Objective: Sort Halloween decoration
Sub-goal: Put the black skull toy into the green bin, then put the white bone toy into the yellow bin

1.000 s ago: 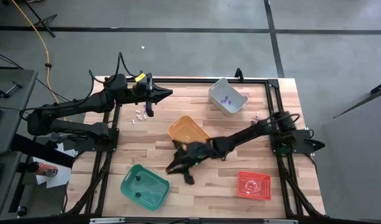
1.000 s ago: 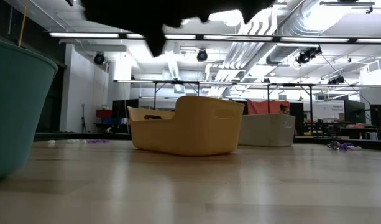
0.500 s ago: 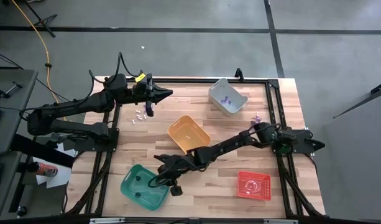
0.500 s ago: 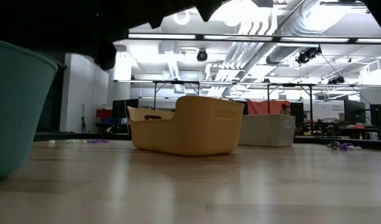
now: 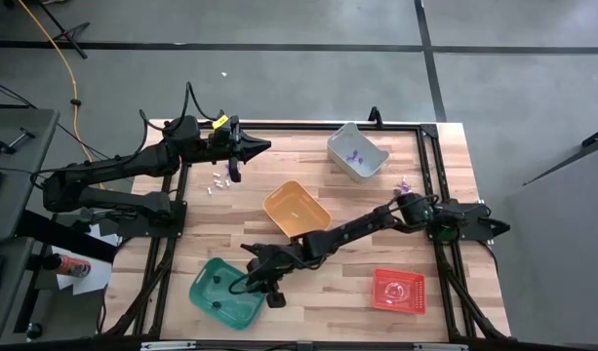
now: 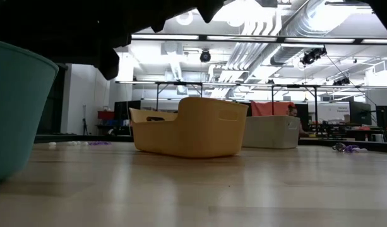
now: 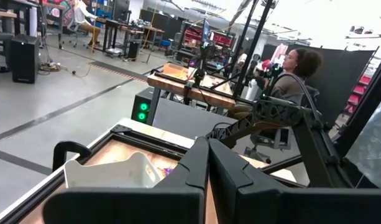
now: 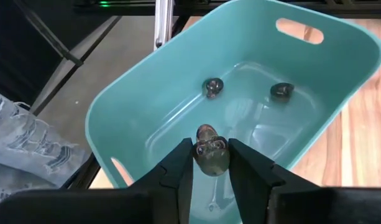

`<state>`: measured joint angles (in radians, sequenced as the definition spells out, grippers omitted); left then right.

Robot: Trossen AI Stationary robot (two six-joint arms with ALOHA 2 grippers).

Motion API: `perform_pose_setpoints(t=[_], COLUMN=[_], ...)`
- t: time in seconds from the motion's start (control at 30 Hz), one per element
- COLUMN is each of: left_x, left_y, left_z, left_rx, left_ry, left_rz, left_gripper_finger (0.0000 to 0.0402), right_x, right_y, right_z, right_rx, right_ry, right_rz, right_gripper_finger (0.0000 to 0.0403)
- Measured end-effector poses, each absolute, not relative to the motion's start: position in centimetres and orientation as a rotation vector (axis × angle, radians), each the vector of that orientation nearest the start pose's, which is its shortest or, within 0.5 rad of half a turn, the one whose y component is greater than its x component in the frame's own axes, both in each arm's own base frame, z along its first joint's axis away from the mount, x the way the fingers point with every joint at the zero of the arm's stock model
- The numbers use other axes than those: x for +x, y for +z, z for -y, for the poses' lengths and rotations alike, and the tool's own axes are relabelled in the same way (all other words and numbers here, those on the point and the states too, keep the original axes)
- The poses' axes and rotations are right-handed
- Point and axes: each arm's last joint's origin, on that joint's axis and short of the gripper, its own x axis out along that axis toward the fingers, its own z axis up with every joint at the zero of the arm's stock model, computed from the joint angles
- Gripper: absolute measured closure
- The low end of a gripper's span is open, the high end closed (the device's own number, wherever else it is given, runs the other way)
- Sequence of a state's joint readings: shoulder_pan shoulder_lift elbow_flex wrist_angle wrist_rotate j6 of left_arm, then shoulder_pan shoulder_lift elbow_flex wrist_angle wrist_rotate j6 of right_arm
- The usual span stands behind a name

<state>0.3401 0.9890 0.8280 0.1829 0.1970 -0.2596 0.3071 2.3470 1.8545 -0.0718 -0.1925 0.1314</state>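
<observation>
The left hand (image 7: pixel 207 167), fingers together, faces the grey bin (image 7: pixel 112 174).

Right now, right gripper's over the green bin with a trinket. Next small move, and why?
Probably open wider and release: the right gripper holds a dark skull trinket directly above the green bin, where two similar dark trinkets already lie.

A wooden tabletop (image 5: pixel 357 283) carries four plastic bins. A green bin (image 5: pixel 226 291) sits at the near left, tilted askew to the edges. An orange bin (image 5: pixel 296 209) lies near the middle, and a grey bin (image 5: pixel 357 149) stands at the far right. A red bin (image 5: pixel 398 290) rests at the near right, well apart from the green one. A yellow cable (image 5: pixel 55 47) trails over the grey floor (image 5: pixel 279 78) beyond the far left corner. In the room behind, a person (image 7: pixel 297 71) sits at a desk.
</observation>
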Motion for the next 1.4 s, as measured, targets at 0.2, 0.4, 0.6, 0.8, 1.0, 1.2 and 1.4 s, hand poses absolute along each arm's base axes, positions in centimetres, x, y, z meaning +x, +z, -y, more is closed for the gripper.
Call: perform_pose_setpoints(t=[0.2, 0.4, 0.6, 0.8, 1.0, 1.2, 1.4], left_x=[21.2, 21.2, 21.2, 21.2, 21.2, 21.1, 21.0], left_y=[34.6, 34.6, 34.6, 34.6, 34.6, 34.5, 34.3], left_z=[-6.9, -6.9, -6.9, -6.9, -6.9, -7.0, -7.3], left_rx=[-0.253, -0.253, -0.253, -0.241, -0.124, -0.119, 0.001], left_ry=[0.140, 0.140, 0.141, 0.144, 0.150, 0.178, 0.183], left_rz=[0.040, 0.040, 0.040, 0.039, 0.030, 0.026, -0.014], left_gripper_finger=[0.0401, 0.0401, 0.0401, 0.0401, 0.0401, 0.0401, 0.0401], right_x=[50.3, 50.3, 49.7, 47.7, 44.7, 38.4, 31.1], right_y=[17.8, 18.3, 21.4, 23.5, 22.4, 20.8, 23.4], right_z=[-17.2, -17.1, -15.1, -12.4, -10.2, -7.9, -4.9], right_rx=[0.079, 0.045, -0.051, -0.114, -0.122, 0.010, 0.278], right_ry=[0.436, 0.454, 0.456, 0.420, 0.411, 0.369, 0.177], right_rz=[-0.586, -0.614, -0.723, -0.890, -1.084, -1.153, -0.967], right_gripper_finger=[0.0235, 0.0177, 0.0172, 0.0176, 0.0229, 0.0331, 0.0393])
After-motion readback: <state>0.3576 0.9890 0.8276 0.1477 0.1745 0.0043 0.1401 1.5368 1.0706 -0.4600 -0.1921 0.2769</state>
